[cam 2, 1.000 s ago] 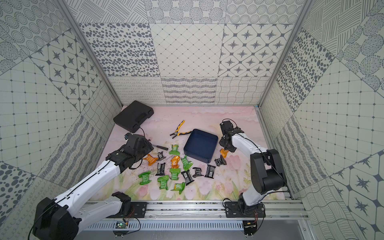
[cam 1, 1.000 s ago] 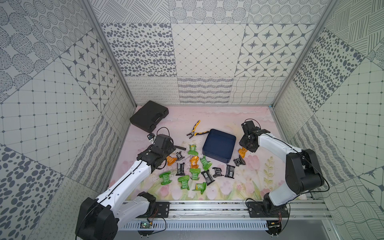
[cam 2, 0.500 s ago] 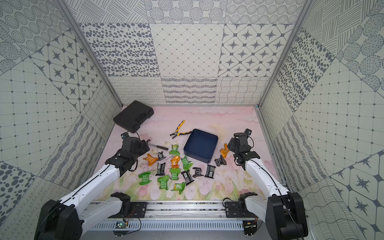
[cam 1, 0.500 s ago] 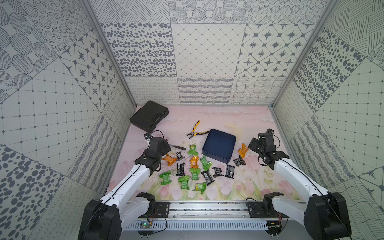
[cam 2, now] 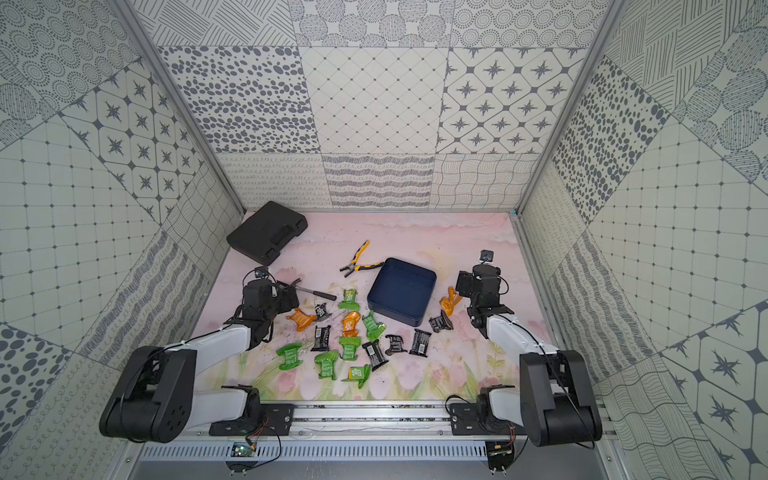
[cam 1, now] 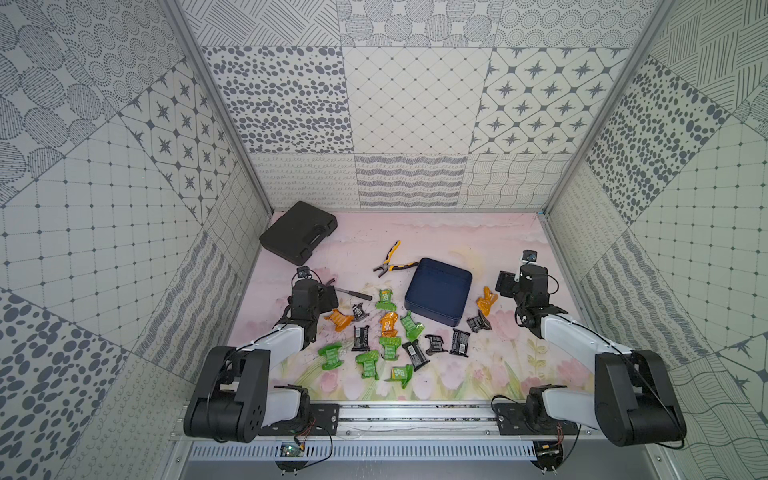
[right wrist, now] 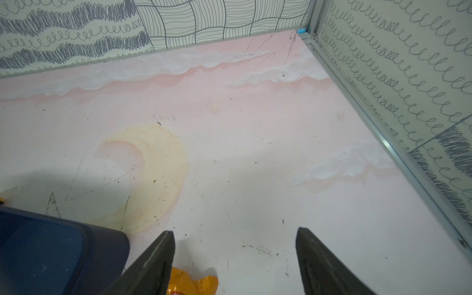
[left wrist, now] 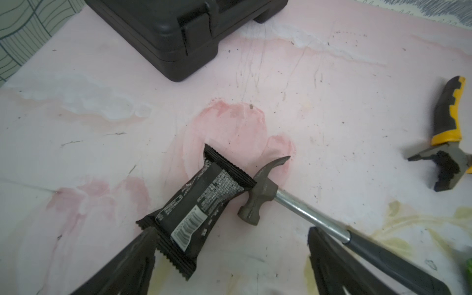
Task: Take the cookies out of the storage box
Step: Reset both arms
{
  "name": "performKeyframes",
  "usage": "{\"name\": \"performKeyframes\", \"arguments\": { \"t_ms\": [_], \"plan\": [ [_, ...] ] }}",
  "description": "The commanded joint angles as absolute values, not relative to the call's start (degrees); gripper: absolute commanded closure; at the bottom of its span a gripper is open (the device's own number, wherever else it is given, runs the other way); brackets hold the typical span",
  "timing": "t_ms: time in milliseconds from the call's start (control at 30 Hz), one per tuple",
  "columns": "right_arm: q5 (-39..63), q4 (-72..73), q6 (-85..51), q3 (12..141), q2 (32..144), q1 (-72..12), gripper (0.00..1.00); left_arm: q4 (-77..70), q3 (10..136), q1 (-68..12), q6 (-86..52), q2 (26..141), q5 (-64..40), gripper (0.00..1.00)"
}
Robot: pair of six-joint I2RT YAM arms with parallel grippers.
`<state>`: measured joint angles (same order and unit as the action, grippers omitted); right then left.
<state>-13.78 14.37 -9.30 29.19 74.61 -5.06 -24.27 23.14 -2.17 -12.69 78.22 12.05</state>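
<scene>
While the storage box [cam 1: 438,297] sits right side up near the middle of the table [cam 1: 457,237], showing only its bare navy floor in both top views, the cookies [cam 1: 388,324] lie scattered on the table outside it, most in a loose cluster of green, orange and black packets between the box and the table's near edge, toward the left arm. The left fingers [left wrist: 122,270] are spread wide and pinch nothing; in the left wrist view one black packet [left wrist: 201,209] lies on the table with a crimped end just beside one fingertip and its other end against the head of a small hammer [left wrist: 260,196], whose handle runs past the other finger. Yellow-and-black pliers [cam 1: 392,264] lie just beside the box's far corner, and a closed black case [cam 1: 297,237] sits at the table's far left. The right fingers [right wrist: 150,268] are likewise spread with nothing between them, low beside the box's right side, and an orange packet [right wrist: 194,283] lies on the table just under them, near the box wall.
</scene>
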Motion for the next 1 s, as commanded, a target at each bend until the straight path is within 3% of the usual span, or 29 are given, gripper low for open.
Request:
{"name": "performKeyframes", "arguments": {
  "t_ms": [0, 167, 500, 600, 633, 667, 967],
  "plan": [
    [-11.78, 26.30, -5.34, 27.01, 77.24, -4.66, 0.21, -48.05, 21.38, -1.29, -5.46, 84.99, 4.78, 0.04],
    [-10.12, 34.79, -4.70, 25.48, 79.93, -4.40, 0.20, -54.09, 20.84, -1.30, -4.08, 90.05, 3.01, 0.04],
    [-5.97, 49.58, -2.20, 22.98, 89.42, -3.39, 0.19, -49.29, 22.85, -1.23, -4.62, 89.78, 3.03, 0.01],
    [-5.41, 48.74, -2.54, 23.18, 89.11, -2.82, 0.15, -49.07, 22.97, -1.24, -4.74, 89.83, 3.10, 0.00],
    [-5.53, 48.54, -2.47, 23.24, 89.12, -2.82, 0.05, -49.02, 22.97, -1.39, -4.70, 89.82, 3.13, 0.01],
    [-5.44, 48.36, -2.41, 23.30, 89.04, -2.83, 0.02, -49.04, 22.98, -1.25, -4.66, 89.82, 3.16, 0.01],
    [-5.89, 48.38, -2.02, 23.36, 89.16, -3.16, 0.02, -48.87, 23.06, -1.39, -4.67, 89.81, 3.32, 0.00]
  ]
}}
